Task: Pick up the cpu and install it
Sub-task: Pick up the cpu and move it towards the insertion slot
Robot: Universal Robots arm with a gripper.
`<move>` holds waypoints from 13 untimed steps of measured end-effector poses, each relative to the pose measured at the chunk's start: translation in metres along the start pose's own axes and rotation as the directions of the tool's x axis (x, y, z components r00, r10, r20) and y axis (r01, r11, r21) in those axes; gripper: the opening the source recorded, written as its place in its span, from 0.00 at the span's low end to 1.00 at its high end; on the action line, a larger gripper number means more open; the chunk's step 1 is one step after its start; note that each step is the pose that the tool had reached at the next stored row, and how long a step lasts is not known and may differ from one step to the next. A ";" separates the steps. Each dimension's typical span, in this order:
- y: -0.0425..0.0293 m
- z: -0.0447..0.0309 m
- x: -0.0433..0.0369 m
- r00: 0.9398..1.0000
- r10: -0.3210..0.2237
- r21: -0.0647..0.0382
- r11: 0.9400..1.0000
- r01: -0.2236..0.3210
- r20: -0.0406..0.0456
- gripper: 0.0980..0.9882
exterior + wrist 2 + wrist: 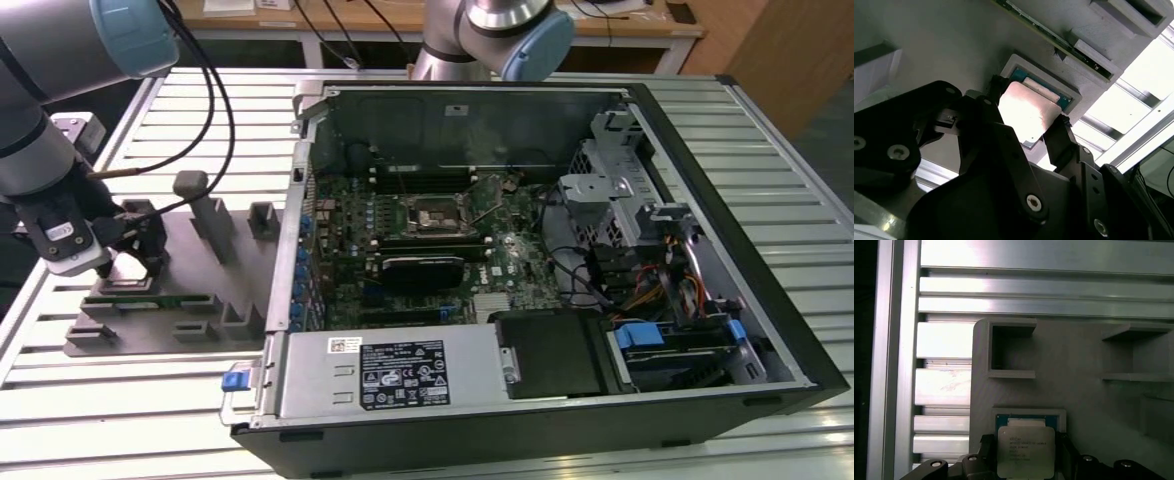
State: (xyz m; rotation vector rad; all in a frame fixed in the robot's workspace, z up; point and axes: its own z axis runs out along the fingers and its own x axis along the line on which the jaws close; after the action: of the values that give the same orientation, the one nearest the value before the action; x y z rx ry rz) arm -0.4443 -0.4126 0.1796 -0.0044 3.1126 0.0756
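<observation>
Gripper (131, 268) hangs over the grey fixture tray (150, 322) at the exterior view's left, its fingers (1058, 137) clamped on opposite edges of the cpu (1029, 112). The chip lies flat between them, metal top facing the wrist, apparently still in its square pocket (1029, 413) in the tray. On the motherboard, the processor socket (438, 215) sits well apart toward the exterior view's right, inside the open computer case (747, 250), whose side wall stands between chip and socket.
</observation>
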 end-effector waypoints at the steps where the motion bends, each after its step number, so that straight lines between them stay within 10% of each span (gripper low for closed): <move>1: 0.0000 -0.0002 0.0000 1.000 0.000 0.000 1.000 0.000 0.000 0.59; 13: 0.0001 -0.0023 0.0010 1.000 0.000 0.000 1.000 0.000 0.000 0.59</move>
State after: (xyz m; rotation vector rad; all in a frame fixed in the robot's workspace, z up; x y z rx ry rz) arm -0.4453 -0.4126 0.1819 -0.0044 3.1127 0.0758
